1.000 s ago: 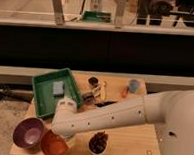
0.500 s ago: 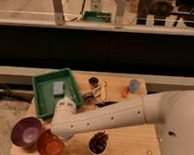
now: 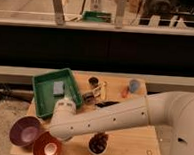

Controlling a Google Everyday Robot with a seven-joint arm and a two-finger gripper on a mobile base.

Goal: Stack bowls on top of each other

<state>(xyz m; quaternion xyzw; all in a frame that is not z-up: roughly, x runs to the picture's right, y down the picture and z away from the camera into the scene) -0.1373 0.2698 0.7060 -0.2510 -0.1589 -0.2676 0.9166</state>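
We judge this the pick-up step: at the lower left the gripper [image 3: 57, 137] seems to sit at the rim of the orange bowl [image 3: 46, 147], just beside the purple bowl [image 3: 24, 132]; we cannot tell whether it grasps anything. Next, one bowl must be lifted and lowered squarely into the other.

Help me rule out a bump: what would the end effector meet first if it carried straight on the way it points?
Probably the orange bowl: the end effector, mostly hidden under the wrist, points down at it, with the purple bowl just beside it. Depth is unclear.
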